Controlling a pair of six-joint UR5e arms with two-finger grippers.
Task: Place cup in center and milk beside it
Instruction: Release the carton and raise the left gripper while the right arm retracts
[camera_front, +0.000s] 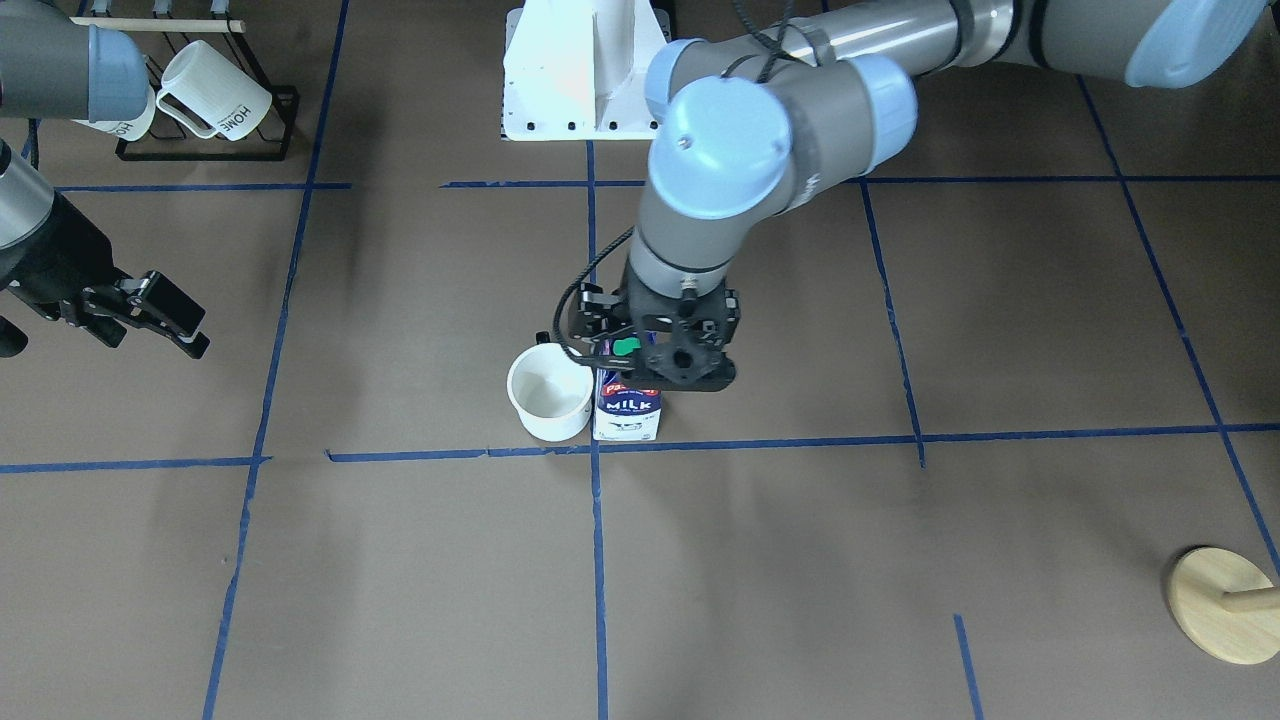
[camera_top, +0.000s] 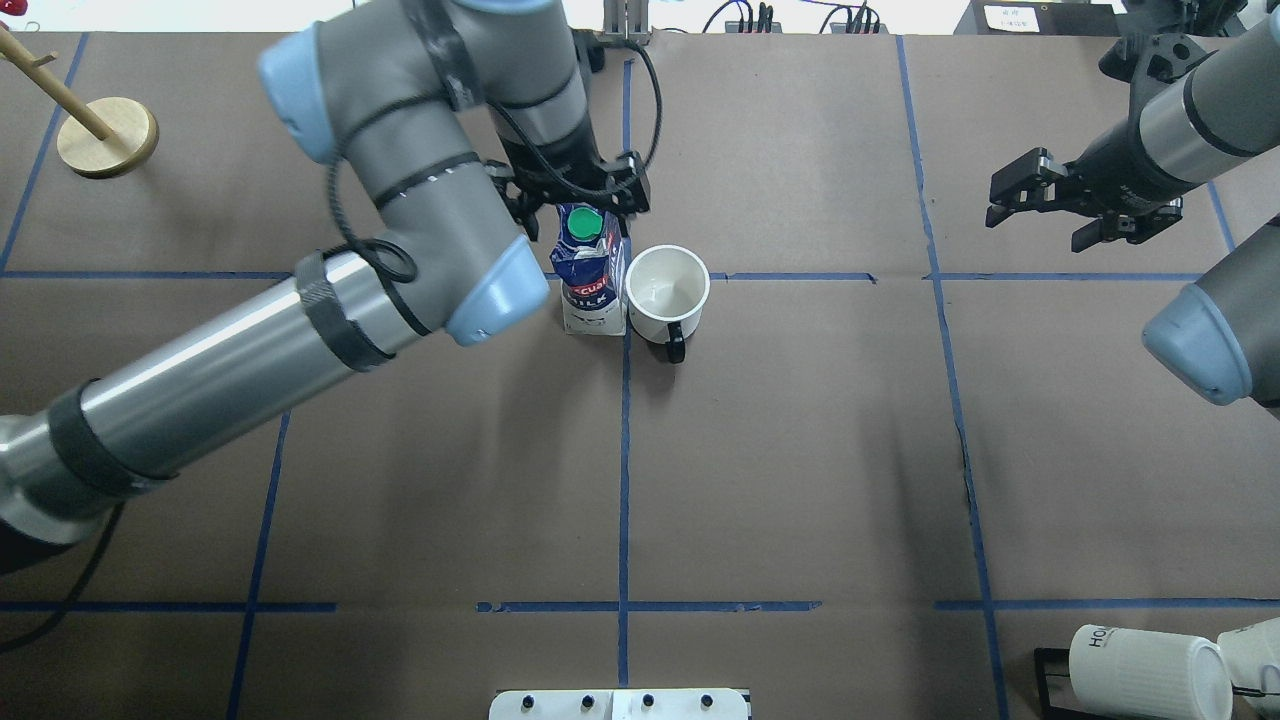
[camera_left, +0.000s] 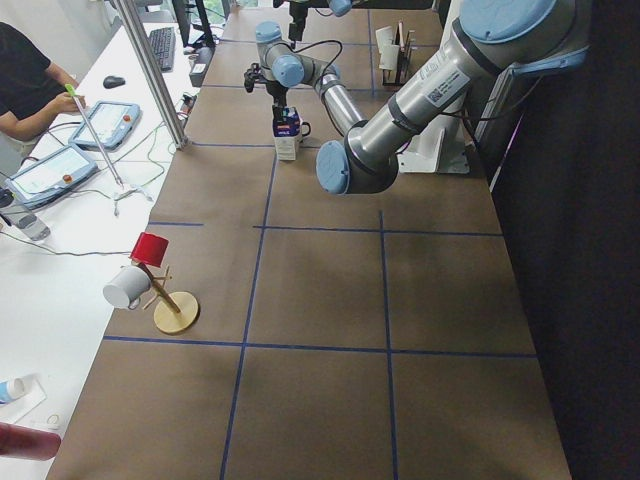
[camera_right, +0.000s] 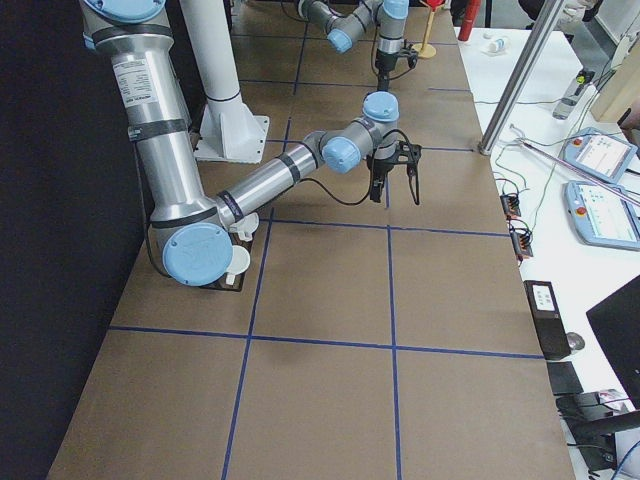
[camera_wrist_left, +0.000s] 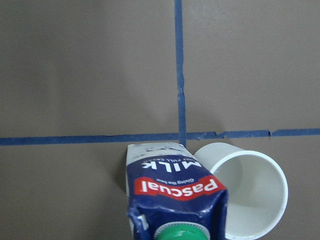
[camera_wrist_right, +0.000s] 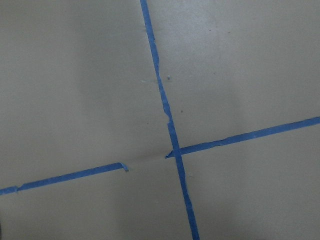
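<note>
The milk carton (camera_wrist_left: 175, 187) is showing a red "Pascual" label and white "MILK" lettering; a white mug (camera_front: 213, 92) on the rack is showing "HOME".

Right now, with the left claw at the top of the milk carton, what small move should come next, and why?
Probably open the left claw and raise it straight up, since the milk stands upright close beside the cup at the tape crossing, so the placing looks done. I cannot tell whether the claw grips the carton.
</note>
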